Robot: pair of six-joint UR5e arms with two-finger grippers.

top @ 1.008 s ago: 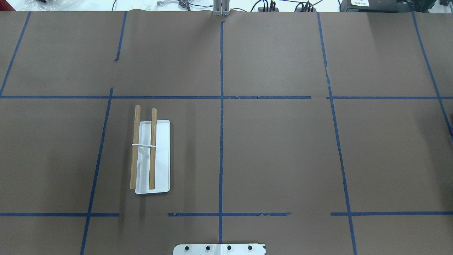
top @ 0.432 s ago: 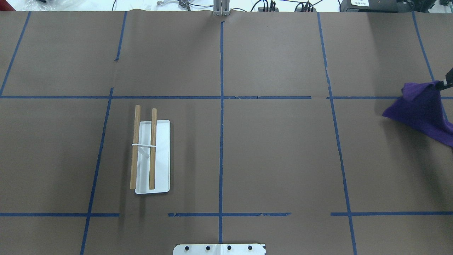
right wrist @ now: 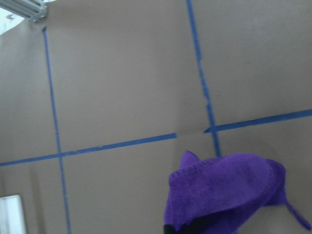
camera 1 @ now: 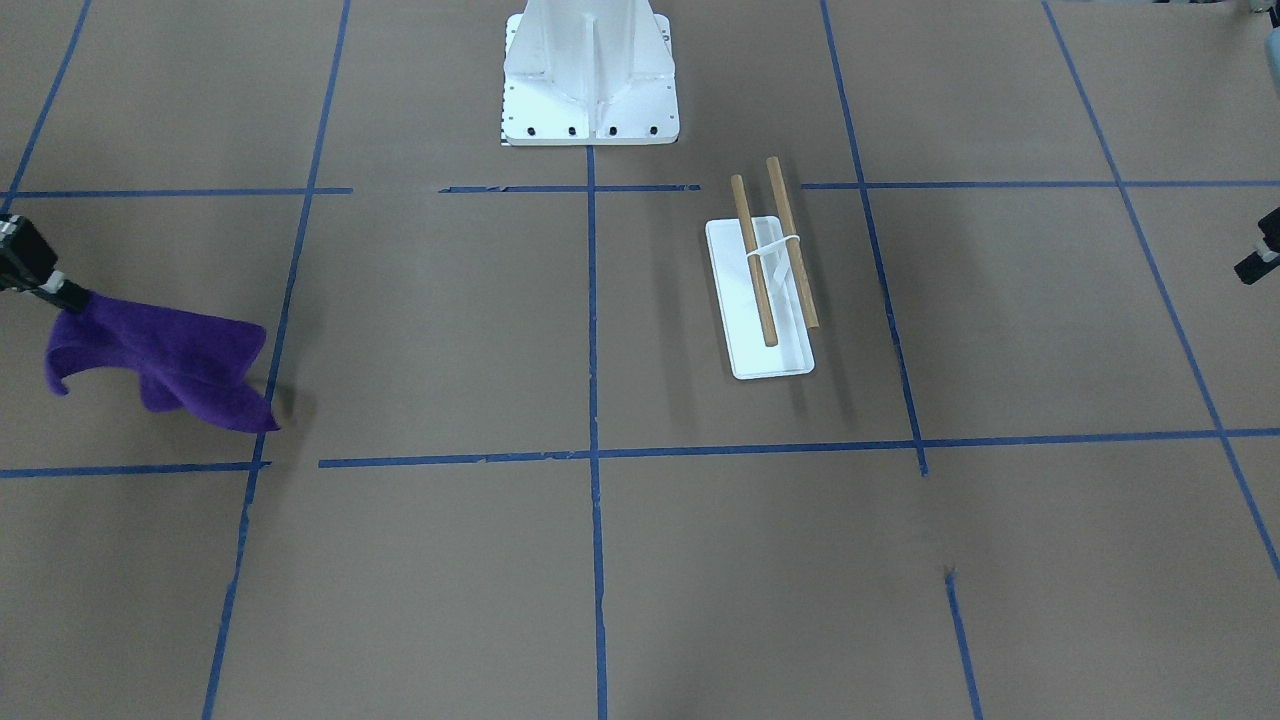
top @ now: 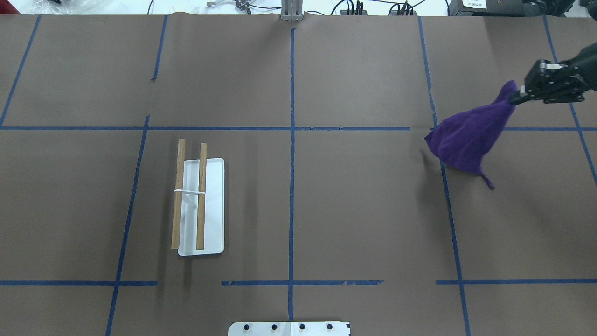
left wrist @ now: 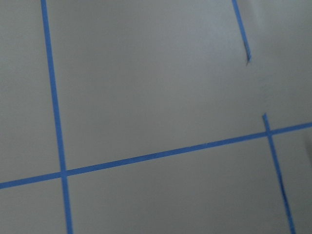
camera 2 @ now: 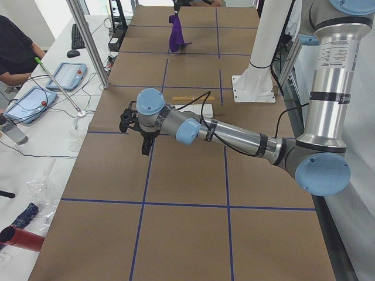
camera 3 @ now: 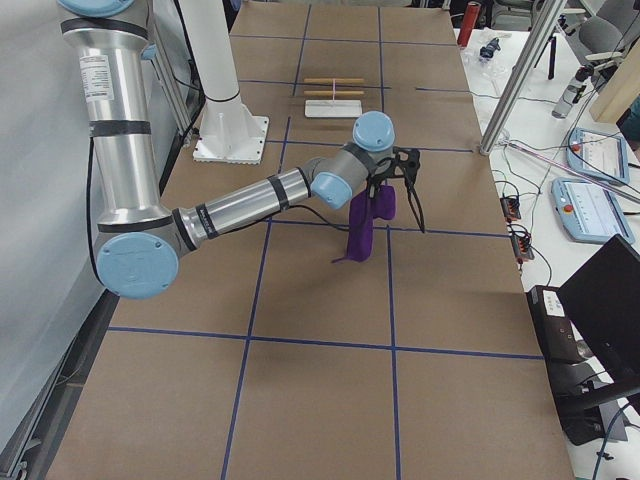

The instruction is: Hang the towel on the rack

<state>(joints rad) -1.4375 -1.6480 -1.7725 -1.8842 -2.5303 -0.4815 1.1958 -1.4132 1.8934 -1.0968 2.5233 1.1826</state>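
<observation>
The purple towel (top: pixel 466 137) hangs bunched from my right gripper (top: pixel 517 96), which is shut on its top corner above the table's right side. The towel's lower edge hangs just over the brown surface. It also shows in the front view (camera 1: pixel 160 360), the right side view (camera 3: pixel 362 228) and the right wrist view (right wrist: pixel 224 190). The rack (top: pixel 189 200), a white tray with two wooden rods, stands bare on the left half, far from the towel, and also shows in the front view (camera 1: pixel 770 290). My left gripper (camera 2: pixel 145 143) hovers high over the table's left side. I cannot tell its jaw state.
The white robot pedestal (top: pixel 289 328) stands at the near middle edge. Blue tape lines divide the brown table cover (top: pixel 364 210). Cables and equipment lie along the far edge. Operators' tablets (camera 2: pixel 64 76) lie on a side desk past the far edge.
My right gripper has come in from the right edge with the towel and carried it leftward and toward the far side. The rack has not moved.
</observation>
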